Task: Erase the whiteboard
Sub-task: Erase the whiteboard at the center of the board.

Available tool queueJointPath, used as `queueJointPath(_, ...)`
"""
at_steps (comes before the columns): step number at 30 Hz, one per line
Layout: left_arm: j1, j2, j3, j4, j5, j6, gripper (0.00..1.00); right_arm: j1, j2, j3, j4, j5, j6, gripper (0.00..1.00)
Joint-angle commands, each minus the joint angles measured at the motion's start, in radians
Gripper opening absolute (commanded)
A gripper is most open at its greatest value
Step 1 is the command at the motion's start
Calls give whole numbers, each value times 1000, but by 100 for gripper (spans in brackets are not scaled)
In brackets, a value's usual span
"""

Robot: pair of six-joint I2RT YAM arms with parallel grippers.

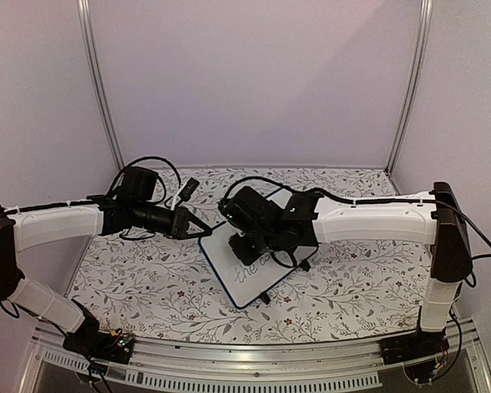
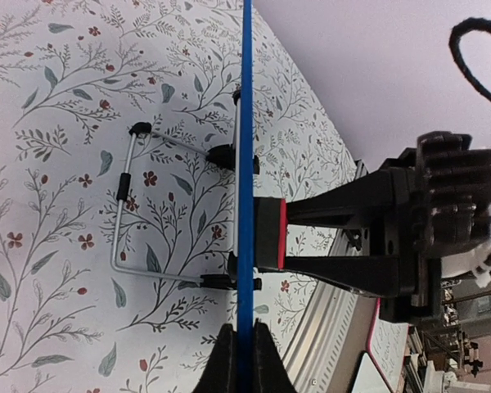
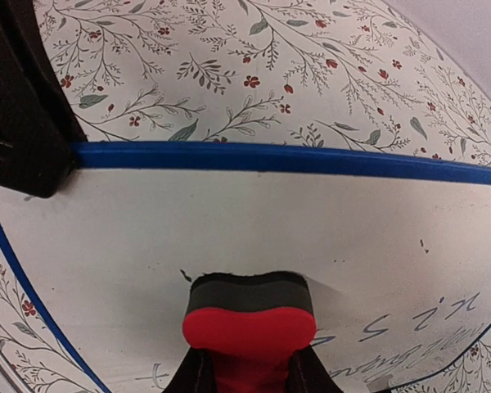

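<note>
The whiteboard (image 1: 247, 266), white with a thin dark-blue frame, stands tilted on the table's middle, with handwriting on its lower part. My left gripper (image 1: 203, 231) is shut on its upper left edge; in the left wrist view the blue frame (image 2: 245, 164) runs edge-on between my fingertips (image 2: 244, 360). My right gripper (image 1: 258, 246) is shut on a red-and-black eraser block (image 3: 250, 315), whose black felt presses on the board's white face (image 3: 229, 221). The eraser also shows in the left wrist view (image 2: 272, 233). Marker writing (image 3: 442, 327) lies beside and below the eraser.
The board's wire stand (image 2: 139, 213) with black feet rests on the floral tablecloth (image 1: 147, 286) behind the board. Purple walls close the back and sides. A metal rail (image 1: 245, 360) runs along the near table edge.
</note>
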Motion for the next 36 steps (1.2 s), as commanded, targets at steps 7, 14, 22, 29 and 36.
queueJointPath(7,-6,-12,-8,11,13,-14,0,-17,-64,-234,49,-53,91,20)
queueJointPath(14,-5,-8,-7,12,18,-13,0,-19,-62,-180,41,-21,70,20)
queueJointPath(22,-6,-14,-10,12,14,-11,0,-49,-14,-32,18,-9,1,20)
queueJointPath(29,-6,-16,-8,10,15,-11,0,-56,-6,-74,26,-22,7,20)
queueJointPath(36,-6,-17,-9,13,17,-14,0,-57,-77,-261,70,-59,80,20)
